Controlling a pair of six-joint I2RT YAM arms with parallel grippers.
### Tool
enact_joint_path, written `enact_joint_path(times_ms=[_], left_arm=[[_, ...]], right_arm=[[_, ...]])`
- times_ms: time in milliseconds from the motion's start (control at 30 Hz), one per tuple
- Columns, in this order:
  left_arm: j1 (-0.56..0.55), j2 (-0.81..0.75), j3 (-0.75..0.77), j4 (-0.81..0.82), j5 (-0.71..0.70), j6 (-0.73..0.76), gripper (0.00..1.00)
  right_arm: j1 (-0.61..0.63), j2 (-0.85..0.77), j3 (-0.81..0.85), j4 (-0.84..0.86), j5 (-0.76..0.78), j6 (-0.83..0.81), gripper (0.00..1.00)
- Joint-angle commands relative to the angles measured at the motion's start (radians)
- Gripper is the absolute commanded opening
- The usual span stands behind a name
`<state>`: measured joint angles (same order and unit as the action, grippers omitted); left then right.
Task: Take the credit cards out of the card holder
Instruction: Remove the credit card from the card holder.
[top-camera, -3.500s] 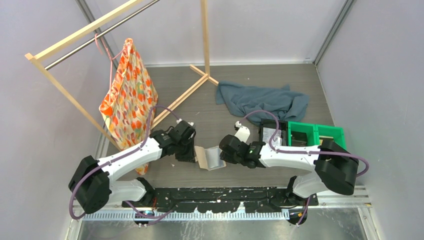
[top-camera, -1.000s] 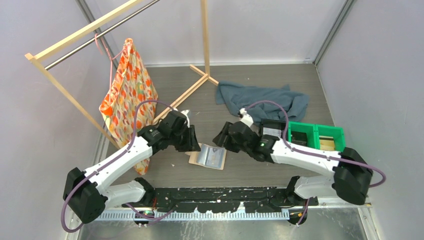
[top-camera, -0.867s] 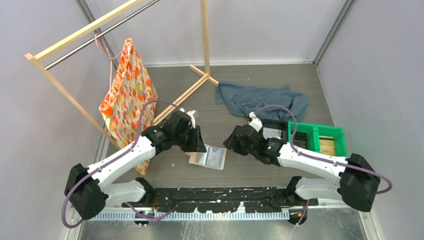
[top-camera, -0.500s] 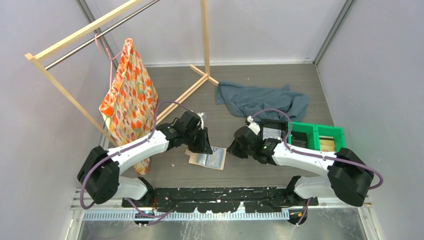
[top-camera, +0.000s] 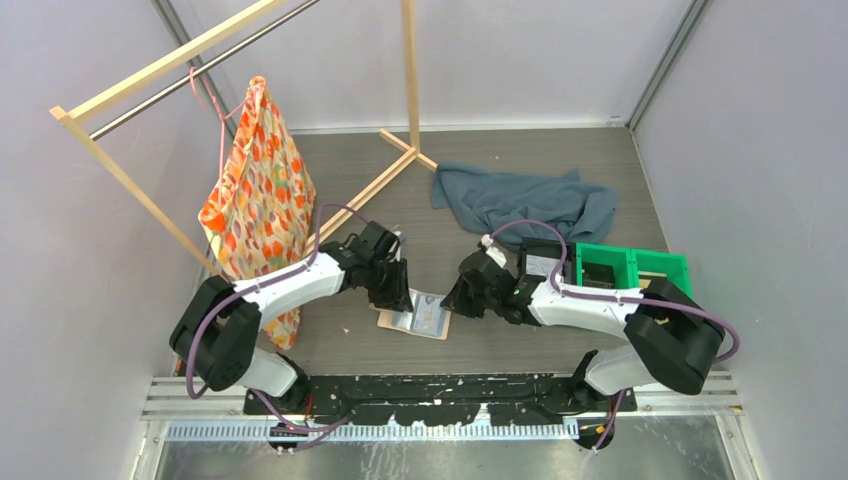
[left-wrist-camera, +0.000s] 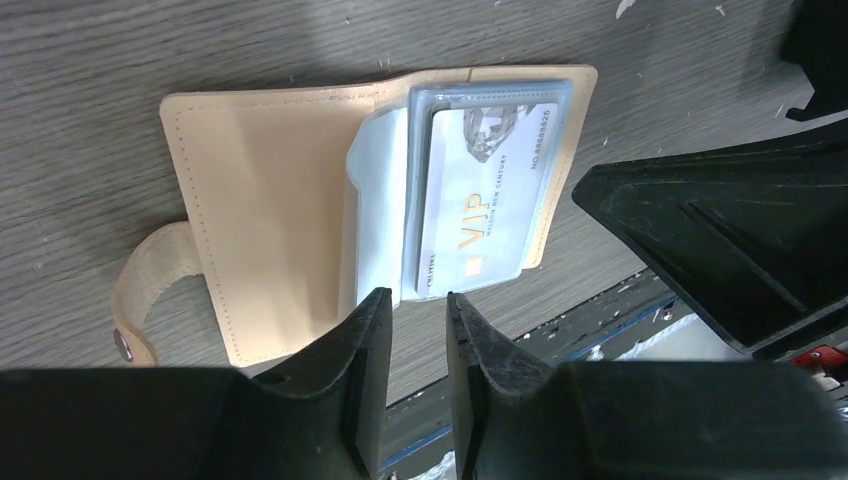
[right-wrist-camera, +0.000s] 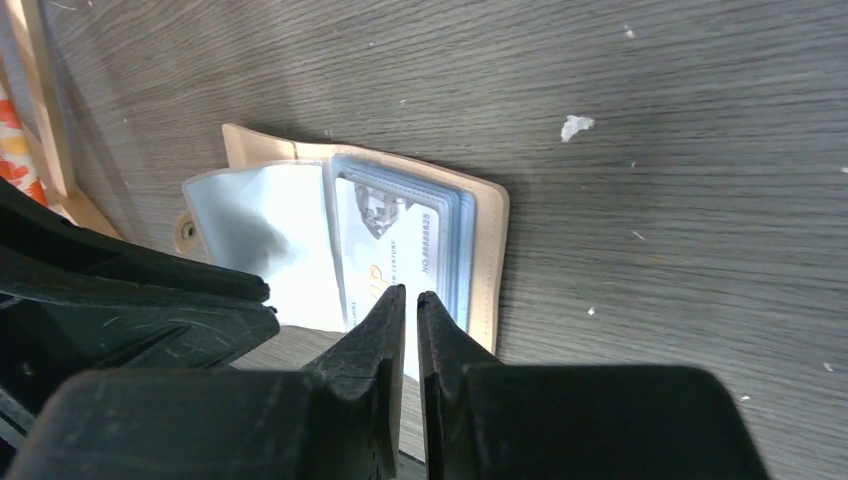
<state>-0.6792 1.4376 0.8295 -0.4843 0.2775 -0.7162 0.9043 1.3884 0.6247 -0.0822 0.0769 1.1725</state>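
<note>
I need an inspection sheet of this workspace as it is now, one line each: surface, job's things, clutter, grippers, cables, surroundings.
Surface: grey wood-grain table, a few white crumbs.
Job's things: card holder lies open and flat; a credit card marked VIP sits in its clear sleeve.
Clutter: blue-grey cloth, black tray, green bin.
Grippers: left gripper over the holder's edge, jaws slightly apart, nothing between them; right gripper at the card's edge, jaws almost together, a grip cannot be told.
Cables: purple cables loop along both arms.
Surroundings: wooden rack with a hanging orange patterned cloth; pale walls.
</note>
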Motion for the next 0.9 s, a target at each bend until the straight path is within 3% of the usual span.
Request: enact_joint_path(times_ms=[0, 300, 533, 633, 867], left_arm=[[0.009, -0.028, -0.004, -0.002, 0.028, 0.027, 0.29], [0.015, -0.045, -0.047, 0.063, 0.022, 0.005, 0.25], [-0.026, -0.145, -0.066, 0.055, -0.133, 0.027, 0.24], [-0.034, -0.183, -0.067, 0.053, -0.158, 0.033, 0.28], [-0.034, -0.117, -0.018, 0.024, -0.034, 0.056, 0.38]], right_arm=[[0.001, 0.005, 0.011, 0.06, -0.021, 0.015, 0.14], [0.002, 0.032, 0.003, 0.078, -0.019, 0.025, 0.15], [0.001, 0.045, -0.015, 0.122, -0.02, 0.034, 0.14], [0.001, 0.061, -0.014, 0.125, -0.022, 0.034, 0.14], [0.002, 0.037, -0.016, 0.099, -0.019, 0.033, 0.16]])
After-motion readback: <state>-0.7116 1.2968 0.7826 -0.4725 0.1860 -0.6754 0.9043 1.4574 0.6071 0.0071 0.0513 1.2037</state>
